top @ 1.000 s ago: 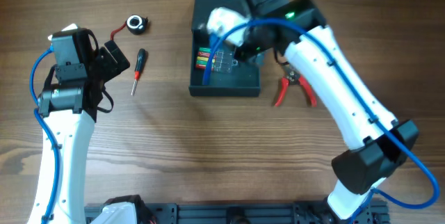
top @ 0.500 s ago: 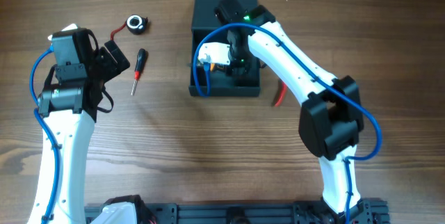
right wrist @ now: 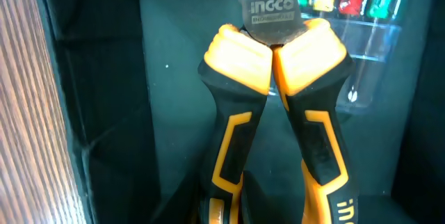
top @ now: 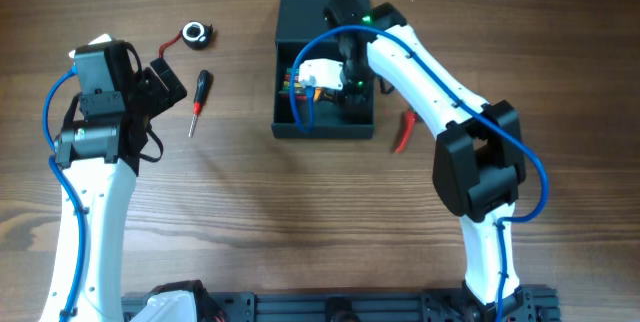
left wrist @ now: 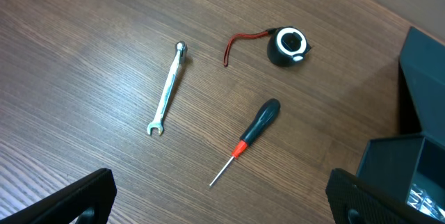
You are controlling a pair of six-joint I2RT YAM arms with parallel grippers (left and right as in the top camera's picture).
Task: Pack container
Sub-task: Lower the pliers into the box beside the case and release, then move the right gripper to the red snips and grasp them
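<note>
Wood-grain tabletop [top: 300, 222] holds a job judged roughly half done. At far left the left gripper [top: 172, 77] hangs wide open and empty. Beside it a silver spanner [left wrist: 167, 88], a black-handled screwdriver [left wrist: 250, 137] and a round black tape measure [left wrist: 287, 46] lie unpacked. Upper centre, inside the open dark matte square container [top: 322, 129], the right gripper [top: 343, 87] clamps orange-black pliers [right wrist: 274, 113] stamped INGCO. Red-handled pliers [top: 404, 132] lie just right, outside

Overhead: I look straight down on the whole table [top: 300, 222]. Left wrist: tilted down, shares the screwdriver [left wrist: 254, 130] with overhead. Right wrist: close-up inside the container [right wrist: 104, 113].
</note>
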